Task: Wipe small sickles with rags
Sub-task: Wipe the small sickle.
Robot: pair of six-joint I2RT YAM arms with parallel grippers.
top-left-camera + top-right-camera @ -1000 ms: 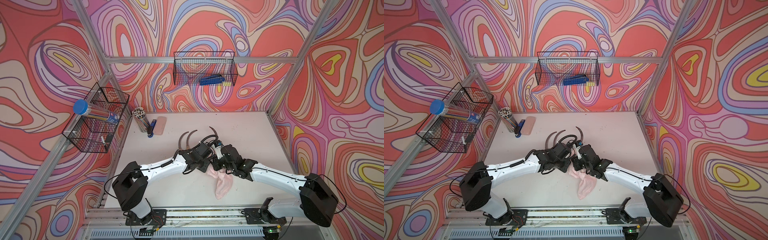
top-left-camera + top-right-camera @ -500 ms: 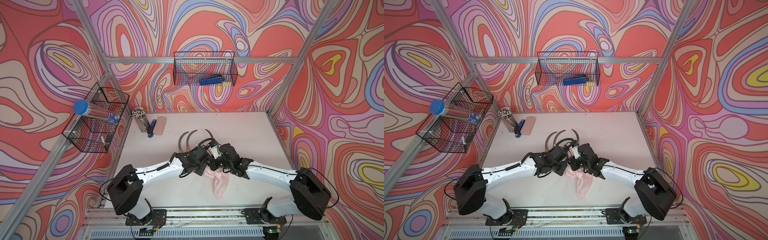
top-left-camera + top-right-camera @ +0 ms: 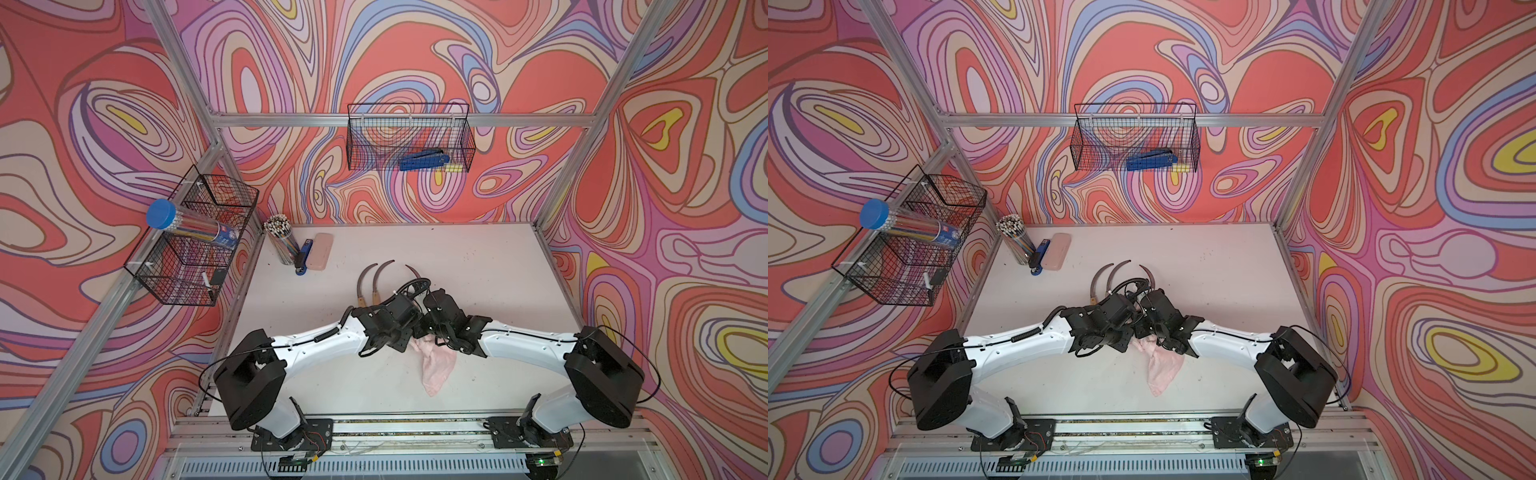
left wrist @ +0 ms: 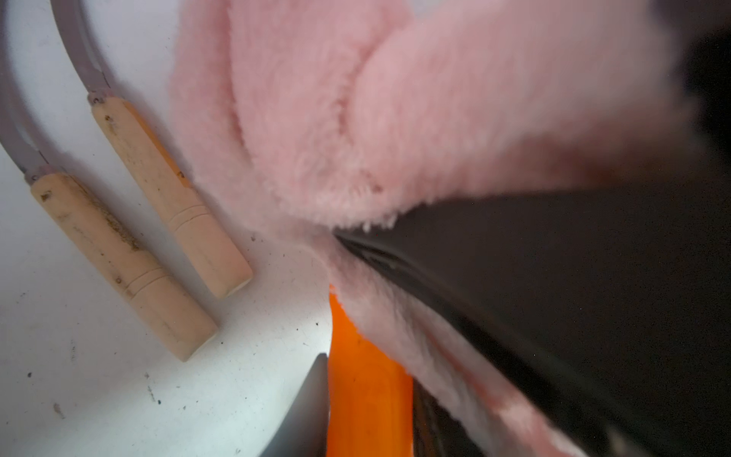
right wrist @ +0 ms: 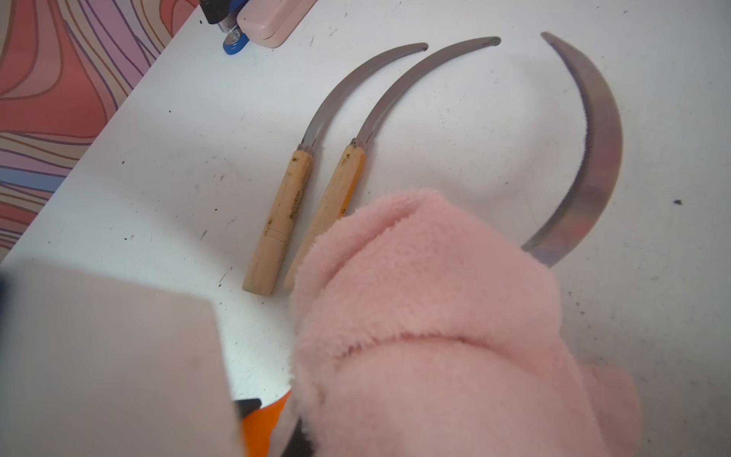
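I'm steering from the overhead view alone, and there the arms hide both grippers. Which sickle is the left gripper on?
Observer: The left wrist view shows the left gripper clamped on the orange handle.
Operator: Where is the rag working?
Observer: In the right wrist view the pink rag is bunched in the shut right gripper and hides the lower end of the wide serrated blade.
Operator: Do the other two need wiping?
Observer: Probably. Up close, brown grime streaks the wooden handles.
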